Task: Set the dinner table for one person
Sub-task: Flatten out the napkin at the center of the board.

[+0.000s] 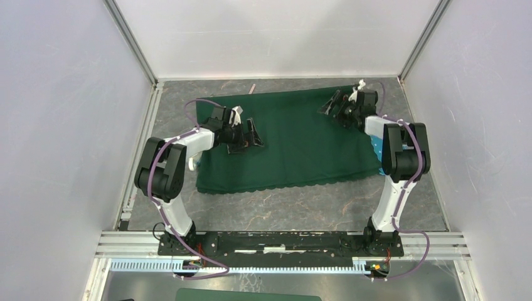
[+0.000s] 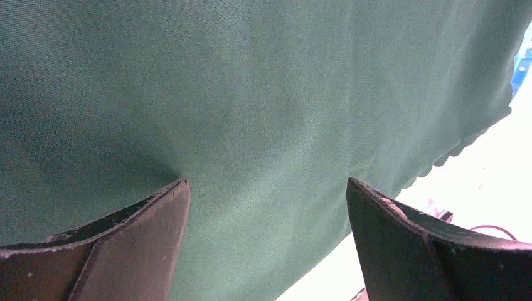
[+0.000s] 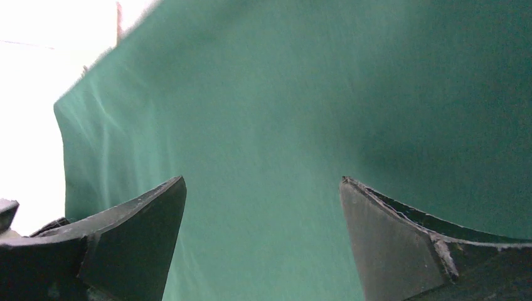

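The dinner table (image 1: 301, 204) is a dark-grey stone-look surface. A dark green scallop-edged cloth (image 1: 301, 141) lies spread over its middle and back. My left gripper (image 1: 251, 137) hovers open over the cloth's left part, nothing between its fingers. In the left wrist view the gripper (image 2: 266, 188) has only green cloth (image 2: 251, 94) under it. My right gripper (image 1: 332, 106) stands open over the cloth's back right corner. In the right wrist view that gripper (image 3: 263, 185) also frames bare cloth (image 3: 282, 94).
White walls with metal frame rails (image 1: 135, 163) enclose the table on three sides. A small pale stick (image 1: 253, 89) lies behind the cloth's back edge. Something light blue (image 1: 376, 147) shows at the cloth's right edge beside the right arm.
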{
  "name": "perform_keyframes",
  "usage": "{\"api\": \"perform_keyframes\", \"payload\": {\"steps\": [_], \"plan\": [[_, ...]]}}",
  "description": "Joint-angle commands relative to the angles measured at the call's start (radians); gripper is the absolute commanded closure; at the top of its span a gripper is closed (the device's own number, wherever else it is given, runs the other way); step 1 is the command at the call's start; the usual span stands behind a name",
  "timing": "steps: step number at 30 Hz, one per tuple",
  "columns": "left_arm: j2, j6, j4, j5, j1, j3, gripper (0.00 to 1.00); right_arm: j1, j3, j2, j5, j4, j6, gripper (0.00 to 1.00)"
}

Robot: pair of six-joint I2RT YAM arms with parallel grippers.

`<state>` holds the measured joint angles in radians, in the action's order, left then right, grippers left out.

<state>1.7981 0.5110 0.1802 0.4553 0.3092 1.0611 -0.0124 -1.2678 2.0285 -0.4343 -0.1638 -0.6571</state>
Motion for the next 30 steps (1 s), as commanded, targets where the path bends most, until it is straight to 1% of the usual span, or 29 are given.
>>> {"api": "perform_keyframes", "payload": {"steps": [1,2,4,6,8,11,15,21,26,30], "plan": [[-0.009,0.024,-0.055,0.011,0.001,-0.019,0.0,-0.018,0.149,-0.087,-0.011,-0.008,0.0,0.02],[-0.007,0.015,-0.055,0.011,0.002,-0.024,0.0,-0.019,0.181,-0.104,-0.005,-0.002,0.006,0.02],[-0.003,0.002,-0.056,0.009,0.002,-0.028,0.0,-0.019,0.185,-0.123,0.01,0.041,0.041,0.02],[0.007,-0.015,-0.054,0.011,0.001,-0.031,0.0,-0.021,0.147,-0.129,0.033,0.151,0.115,0.02],[0.018,-0.021,-0.067,0.007,0.001,-0.05,0.0,-0.023,0.081,-0.113,0.067,0.306,0.208,0.02],[0.02,-0.007,-0.115,0.006,0.001,-0.131,0.0,-0.028,0.035,-0.105,0.102,0.465,0.312,0.02],[-0.037,-0.01,-0.134,0.001,0.002,-0.225,0.0,-0.029,0.127,-0.166,0.116,0.487,0.338,0.02],[-0.141,-0.014,-0.118,-0.012,0.001,-0.368,0.0,-0.034,0.233,-0.235,0.152,0.519,0.368,0.02],[-0.272,-0.009,-0.095,-0.026,0.002,-0.509,0.0,-0.036,0.314,-0.298,0.159,0.519,0.362,0.02],[-0.391,-0.007,-0.05,-0.047,0.002,-0.594,0.0,-0.035,0.366,-0.337,0.157,0.522,0.363,0.02]]}}
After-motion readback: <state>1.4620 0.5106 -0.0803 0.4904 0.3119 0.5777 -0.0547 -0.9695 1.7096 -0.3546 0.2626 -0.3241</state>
